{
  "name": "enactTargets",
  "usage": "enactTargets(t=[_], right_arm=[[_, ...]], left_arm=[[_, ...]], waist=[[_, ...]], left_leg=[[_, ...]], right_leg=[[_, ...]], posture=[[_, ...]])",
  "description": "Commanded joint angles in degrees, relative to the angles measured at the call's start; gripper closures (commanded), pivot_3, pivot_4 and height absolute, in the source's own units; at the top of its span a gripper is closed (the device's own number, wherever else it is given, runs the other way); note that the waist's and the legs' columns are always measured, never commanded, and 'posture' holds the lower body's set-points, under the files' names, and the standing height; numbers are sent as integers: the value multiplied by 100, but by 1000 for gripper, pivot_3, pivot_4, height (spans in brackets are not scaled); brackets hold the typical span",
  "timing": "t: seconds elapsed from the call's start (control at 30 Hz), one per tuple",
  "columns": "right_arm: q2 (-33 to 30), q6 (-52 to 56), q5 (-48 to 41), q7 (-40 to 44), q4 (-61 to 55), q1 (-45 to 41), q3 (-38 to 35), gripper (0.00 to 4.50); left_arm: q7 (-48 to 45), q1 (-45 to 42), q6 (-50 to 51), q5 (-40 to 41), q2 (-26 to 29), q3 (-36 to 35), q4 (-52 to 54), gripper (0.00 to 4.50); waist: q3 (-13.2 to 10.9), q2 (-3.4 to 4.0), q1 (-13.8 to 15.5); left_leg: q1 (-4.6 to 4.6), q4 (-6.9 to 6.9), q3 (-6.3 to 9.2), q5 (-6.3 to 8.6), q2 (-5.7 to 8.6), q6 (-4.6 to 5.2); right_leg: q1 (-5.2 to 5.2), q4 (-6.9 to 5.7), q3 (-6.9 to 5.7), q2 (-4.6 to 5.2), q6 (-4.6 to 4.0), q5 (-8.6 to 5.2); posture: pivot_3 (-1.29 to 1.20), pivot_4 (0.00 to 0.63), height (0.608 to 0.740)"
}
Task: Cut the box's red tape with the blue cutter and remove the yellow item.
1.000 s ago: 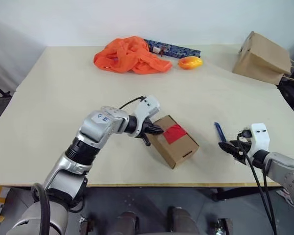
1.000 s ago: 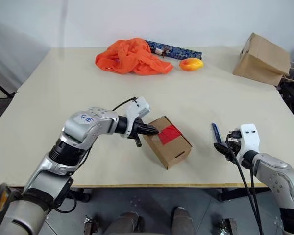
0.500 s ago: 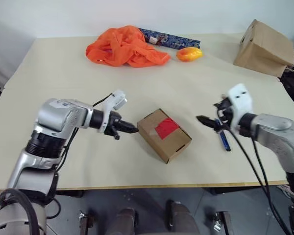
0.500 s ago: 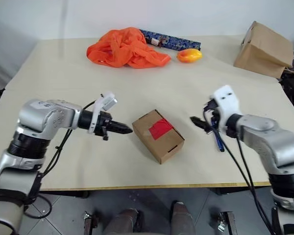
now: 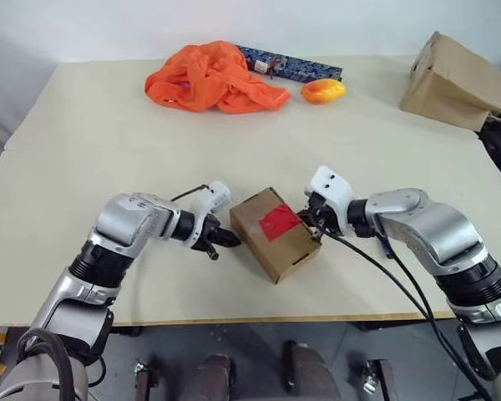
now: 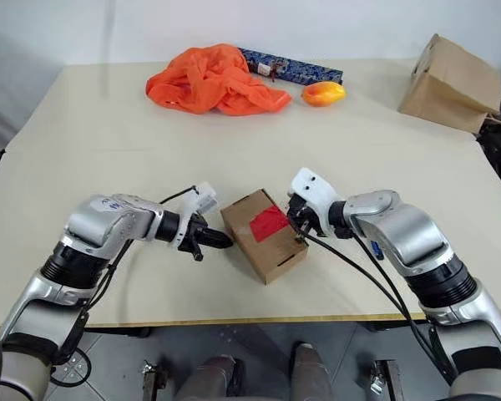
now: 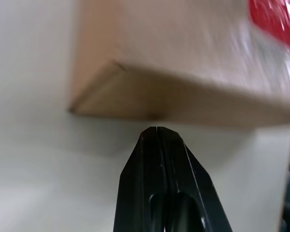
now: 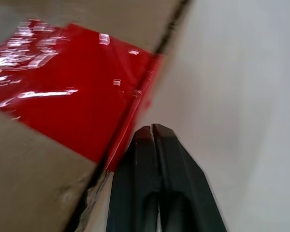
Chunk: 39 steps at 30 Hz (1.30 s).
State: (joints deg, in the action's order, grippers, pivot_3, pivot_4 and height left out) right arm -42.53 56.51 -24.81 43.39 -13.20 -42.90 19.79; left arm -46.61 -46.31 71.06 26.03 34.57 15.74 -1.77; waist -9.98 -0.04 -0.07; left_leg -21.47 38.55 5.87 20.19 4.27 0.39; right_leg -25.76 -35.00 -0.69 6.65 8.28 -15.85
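Swinging in from the table's right side, where it was hovering by the blue cutter (image 5: 382,244) a second ago, the right gripper (image 6: 299,227) is now sitting with its two black fingers (image 8: 154,145) pressed together, empty, at the right edge of the box (image 5: 274,235), just beside the red tape (image 5: 279,224). Opposite it, the left gripper (image 5: 232,240) is keeping its fingers (image 7: 157,145) closed on nothing, tips pointing at the box's left side and just short of touching it.

Between the two grippers, the box is lying near the table's (image 5: 108,150) front edge, its long axis running diagonally from far-left to near-right, tape facing up and folding over the right edge. Behind the right forearm, the blue cutter is lying mostly hidden on the table. No readable writing is showing on the box.
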Motion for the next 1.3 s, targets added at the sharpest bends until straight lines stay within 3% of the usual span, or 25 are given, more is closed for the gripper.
enactTargets(t=[0.03,0.4,0.53,0.7,0.8,0.97,1.17,1.3], right_arm=[[192,110,8,62,-221,-176,-38,4447],[850,293,201,-109,-241,-69,43,4447],[818,279,307,-115,-346,-6,-3,4447],[474,-60,726,-587,-376,123,-643,4447],[486,389,451,-611,-479,104,-1065,3851],[493,1328,-387,-450,-1587,196,-1618,2091],[1094,1578,-553,-944,-1850,322,-1400,36],[1191,1360,-323,-1137,-1647,501,-1098,36]], left_arm=[[19,-116,-116,-86,88,-122,-10,4500],[-59,-144,-315,-292,428,-75,-304,4500],[-76,-179,-463,-399,503,-89,-470,4500],[-267,-526,-1001,-711,838,-185,-1240,4500],[-432,-671,-977,-651,854,-254,-1232,4500],[-848,-1002,-275,35,551,-516,-624,4500],[-956,-867,-58,170,348,-193,-274,4500],[-929,-735,-77,69,342,61,-134,4500]], waist=[[0,0,-11],[0,0,-5],[0,0,-8],[0,0,-15],[0,0,-7],[0,-1,5],[0,-1,-49],[0,-1,-35]], left_leg=[[0,7,-2,1,0,-1],[1,49,-2,2,3,-4],[2,52,-2,2,5,-4],[2,55,-5,2,6,-4],[2,55,-7,2,5,-5],[-4,57,1,3,6,-3],[5,58,-11,4,2,-3],[13,60,-14,2,4,-6]], right_leg=[[1,-2,0,0,0,0],[2,-45,4,3,0,0],[2,-52,4,4,0,0],[-3,-57,4,2,-1,0],[-5,-62,5,2,-1,0],[-6,-63,2,6,-1,0],[-5,-71,13,1,-1,0],[-5,-86,21,3,-2,-1]], posture=[[0,150,740],[0,150,740],[0,150,740],[0,150,740],[0,150,740],[0,150,740],[0,150,740],[0,150,740]])
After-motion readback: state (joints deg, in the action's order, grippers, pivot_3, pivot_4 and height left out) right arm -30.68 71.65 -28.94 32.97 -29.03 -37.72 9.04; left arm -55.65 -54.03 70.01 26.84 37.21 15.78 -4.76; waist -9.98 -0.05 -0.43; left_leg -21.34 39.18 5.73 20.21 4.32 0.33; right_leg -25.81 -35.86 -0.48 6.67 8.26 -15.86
